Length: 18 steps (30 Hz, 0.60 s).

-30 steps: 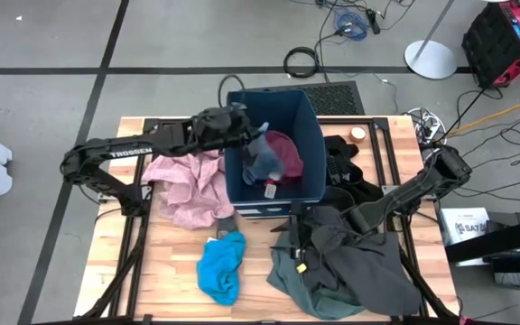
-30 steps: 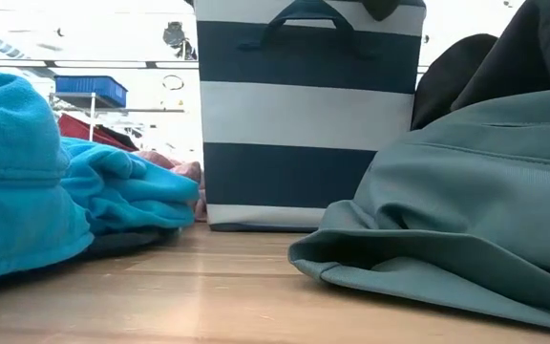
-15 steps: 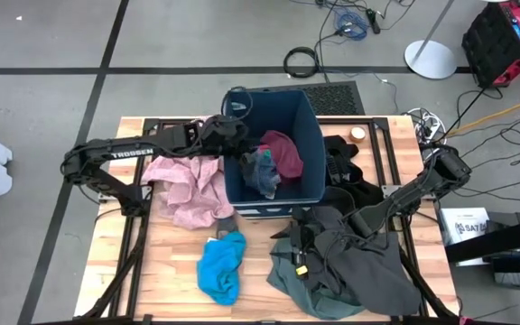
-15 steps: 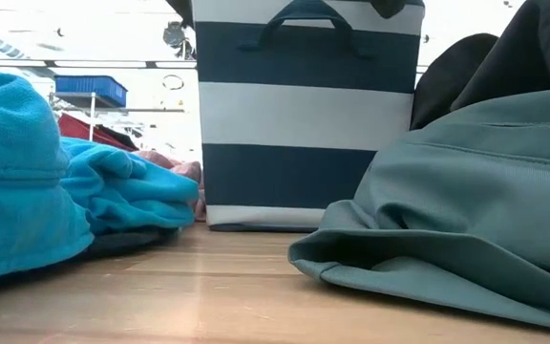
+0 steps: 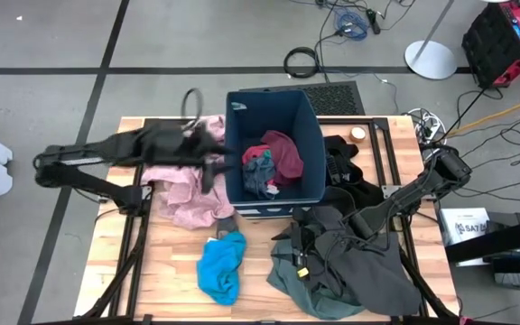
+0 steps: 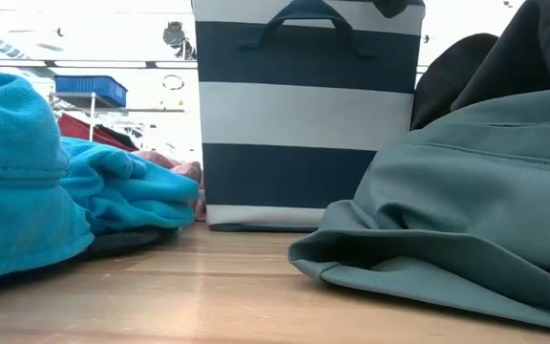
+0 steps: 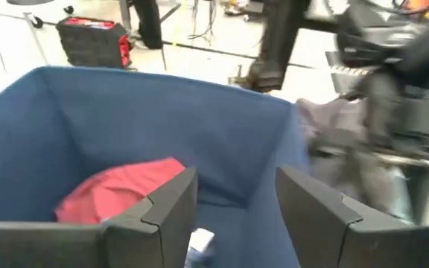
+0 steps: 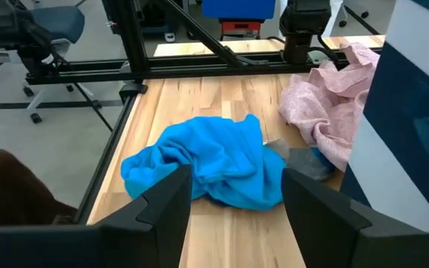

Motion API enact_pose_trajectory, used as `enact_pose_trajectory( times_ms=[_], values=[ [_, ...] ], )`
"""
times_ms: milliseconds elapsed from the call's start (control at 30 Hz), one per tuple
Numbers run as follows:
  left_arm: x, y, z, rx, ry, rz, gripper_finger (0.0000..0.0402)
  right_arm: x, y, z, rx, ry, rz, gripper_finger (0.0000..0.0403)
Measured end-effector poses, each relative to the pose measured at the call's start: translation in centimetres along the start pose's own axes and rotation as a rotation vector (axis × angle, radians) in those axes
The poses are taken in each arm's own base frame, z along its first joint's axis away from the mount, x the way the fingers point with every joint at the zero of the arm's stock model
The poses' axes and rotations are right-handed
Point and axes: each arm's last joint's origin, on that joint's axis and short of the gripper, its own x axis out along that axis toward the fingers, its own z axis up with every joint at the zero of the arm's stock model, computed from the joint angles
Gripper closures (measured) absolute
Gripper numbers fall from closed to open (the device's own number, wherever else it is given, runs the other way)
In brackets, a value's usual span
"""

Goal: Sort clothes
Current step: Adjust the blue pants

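Your left gripper (image 7: 233, 216) open and empty at the bin's (image 5: 305, 126) left rim, red piece (image 5: 283, 152) inside just beyond, your right gripper (image 8: 233, 201) open, holding nothing, well above the grey-green garment (image 5: 328, 280), blue piece (image 8: 207, 160) ahead.

Grey concrete floor (image 5: 43, 45) crossed by dark tape lines (image 5: 106, 69). Wooden slatted table (image 5: 174, 262) on black metal frame. Coiled black cable (image 5: 301, 61) and blue cable bundle (image 5: 351, 22) lying beyond the far edge. Round white stand base (image 5: 430, 59) near red-and-black crate (image 5: 500, 34) at far right. Office chair (image 8: 39, 33) beside the table. Bright, even lighting.
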Motion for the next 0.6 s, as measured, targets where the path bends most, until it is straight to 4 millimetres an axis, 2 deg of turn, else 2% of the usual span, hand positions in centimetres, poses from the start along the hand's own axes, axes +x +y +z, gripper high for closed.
enact_pose_trajectory(
  times_ms=[100,233,400,600],
  values=[
    [-2.0,-3.0,-2.1,-0.026,-0.021,-0.027,0.0211,0.0,-0.1,0.0,-0.044,-0.001,-0.003,0.0206],
    [-2.7,-7.3,-6.4,-0.043,-0.031,-0.040,0.0211,0.2,-0.4,0.1,-0.056,0.000,-0.013,0.0206],
    [-2.0,-11.7,-11.9,-0.001,-0.020,-0.060,0.0211,0.4,-0.9,0.2,-0.089,0.006,-0.031,0.0206],
    [-1.0,-14.4,-16.1,0.024,0.078,-0.019,0.0210,0.8,-2.0,0.5,-0.103,0.006,-0.062,0.0206]
  ],
)
